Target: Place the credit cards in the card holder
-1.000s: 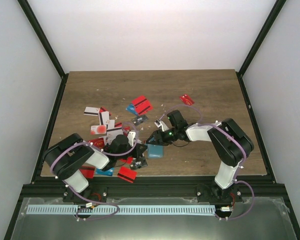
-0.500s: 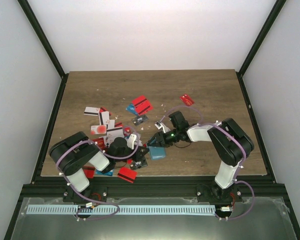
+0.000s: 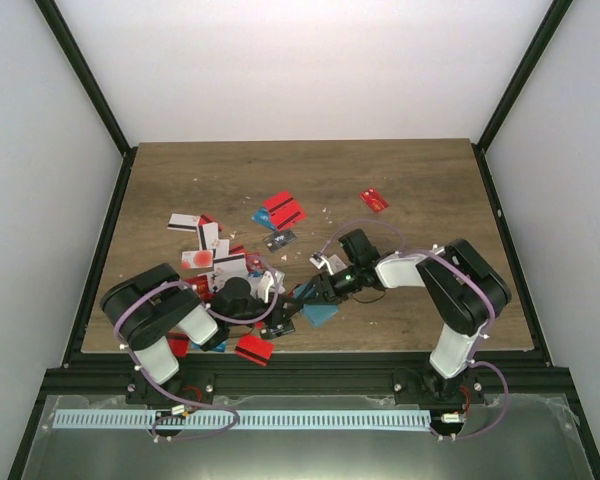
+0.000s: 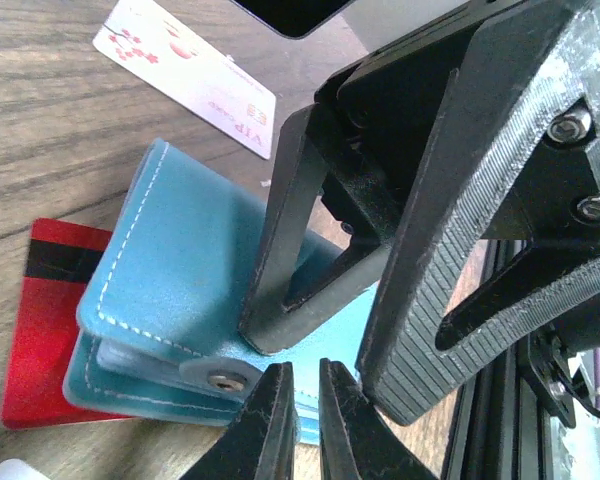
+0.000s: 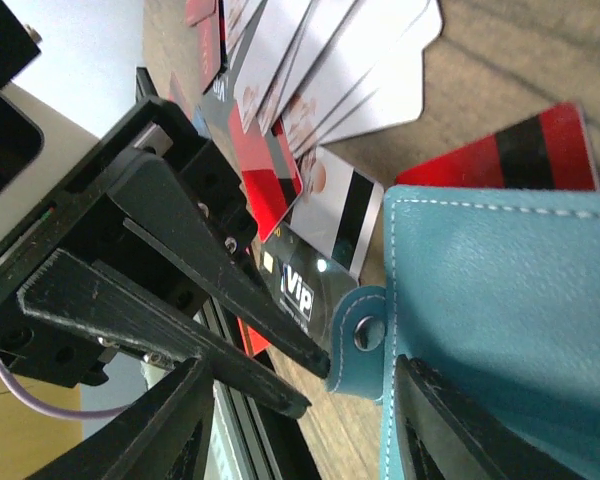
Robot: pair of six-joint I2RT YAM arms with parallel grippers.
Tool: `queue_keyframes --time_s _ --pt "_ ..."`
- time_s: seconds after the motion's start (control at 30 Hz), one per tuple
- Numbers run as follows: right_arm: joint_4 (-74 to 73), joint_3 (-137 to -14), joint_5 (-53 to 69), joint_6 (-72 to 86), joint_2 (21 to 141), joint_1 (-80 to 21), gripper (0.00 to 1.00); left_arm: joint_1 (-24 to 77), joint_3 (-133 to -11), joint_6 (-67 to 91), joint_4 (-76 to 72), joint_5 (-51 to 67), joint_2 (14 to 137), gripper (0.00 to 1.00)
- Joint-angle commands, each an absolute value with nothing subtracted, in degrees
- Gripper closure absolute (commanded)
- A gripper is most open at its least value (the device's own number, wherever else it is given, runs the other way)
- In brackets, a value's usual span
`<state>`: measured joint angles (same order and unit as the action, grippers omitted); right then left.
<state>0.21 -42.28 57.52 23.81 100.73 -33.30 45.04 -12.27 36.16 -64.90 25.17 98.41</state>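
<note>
Near the middle of the worktop's (image 3: 430, 180) near edge, the right gripper (image 4: 332, 368) stands with its jaws apart. One of its fingers is set down on the teal card holder (image 4: 170, 270), apparently pinning it rather than clamping it. The left gripper (image 4: 305, 425), jaws all but together, points at the holder's snap tab (image 4: 220, 380); whether a card sits in that slit cannot be told from here. The two grippers are nearly touching, so the likeliest upset is a knock between them. A push on the tab could also skid the holder out from under the pinning finger and across the red striped card (image 4: 45, 320) beneath it. Count: one card holder, two grippers and at least fifteen credit cards (image 3: 212, 250). Most are heaped toward the near-left corner, with one lone red card (image 3: 374, 200) farther back; overlaps bar a firm tally.
</note>
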Motion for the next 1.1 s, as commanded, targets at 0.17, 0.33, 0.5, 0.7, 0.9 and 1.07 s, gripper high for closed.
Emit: queue_keyframes --time_s 0.17,0.33,0.5,0.7,0.9,1.07 --pt "-5.24 -41.37 58.05 26.58 93.34 -34.98 0.48 45.26 -12.84 34.33 -69.09 25.3 95.59 0.89" --pt "-8.34 -43.31 56.63 26.46 90.09 -34.92 0.48 45.26 -13.76 33.99 -55.68 20.73 86.42 0.87" --pt "-11.76 -44.6 48.99 27.06 86.6 -34.32 0.48 45.2 -17.05 29.95 -39.42 16.07 77.69 0.87" --pt "-12.63 -45.64 36.15 28.83 86.12 -32.84 0.49 45.2 -19.03 28.57 -32.08 12.86 73.41 0.87" --pt "-9.32 -43.51 42.98 27.95 90.51 -34.19 0.49 45.04 -26.75 26.69 -20.54 14.13 75.44 0.86" --pt "-8.88 -41.9 40.83 27.28 92.33 -35.26 0.5 45.08 -32.44 26.4 -10.7 14.91 77.52 0.86"
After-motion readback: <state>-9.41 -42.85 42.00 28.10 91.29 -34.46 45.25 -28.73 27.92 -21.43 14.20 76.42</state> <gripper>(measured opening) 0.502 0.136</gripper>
